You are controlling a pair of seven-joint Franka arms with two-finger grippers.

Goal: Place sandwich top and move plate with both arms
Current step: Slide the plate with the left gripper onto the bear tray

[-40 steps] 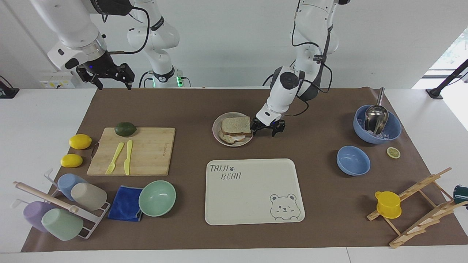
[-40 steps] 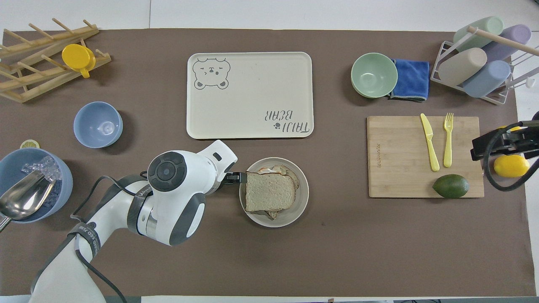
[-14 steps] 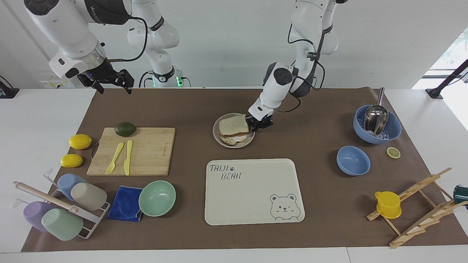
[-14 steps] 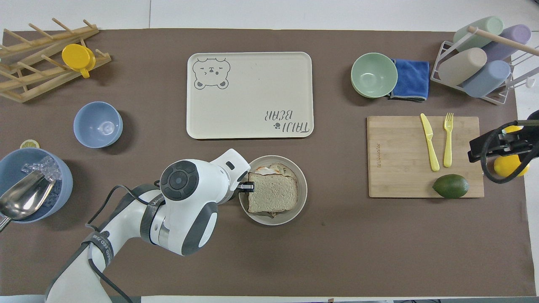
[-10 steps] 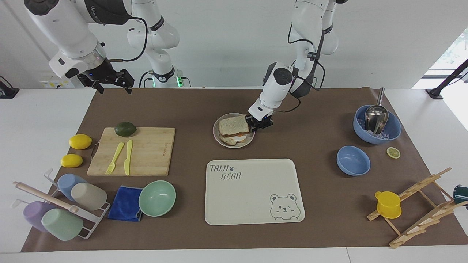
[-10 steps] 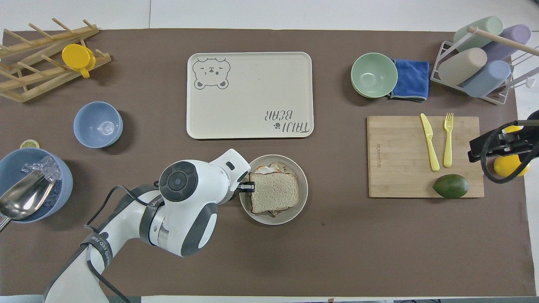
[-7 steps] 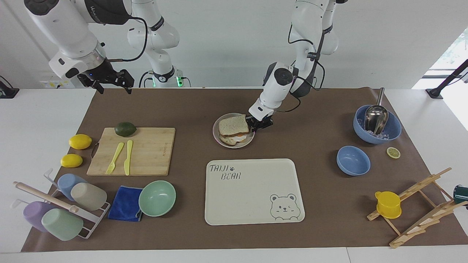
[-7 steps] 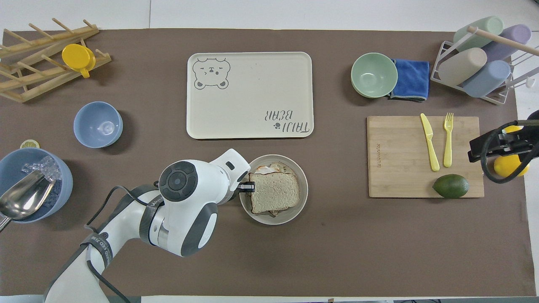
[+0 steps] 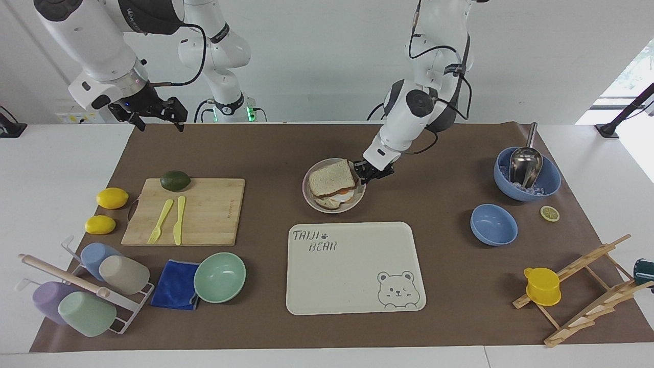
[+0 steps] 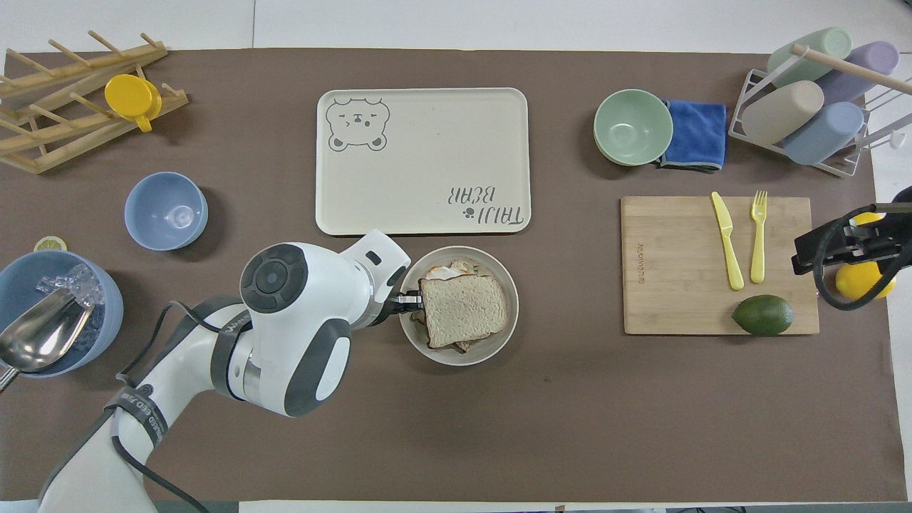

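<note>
Sandwich top, pale speckled bread slice with brown crust (image 9: 332,178), lies on egg toast in round beige plate (image 9: 312,200) near cream bear tray (image 9: 352,266). Note left gripper (image 9: 372,173) angled down, fingers clamped on plate rim. Right gripper (image 9: 153,113) waits over table edge, fingers apart. Overhead view shows left gripper beside wrist.

The sandwich top (image 10: 464,308) is pale, speckled bread with a brown crust, on an off-white plate (image 10: 507,324). Beneath it shows white and what may be orange egg (image 9: 343,195). The cream tray (image 9: 352,266) carries a grey bear drawing and lettering. Both grippers look black.
</note>
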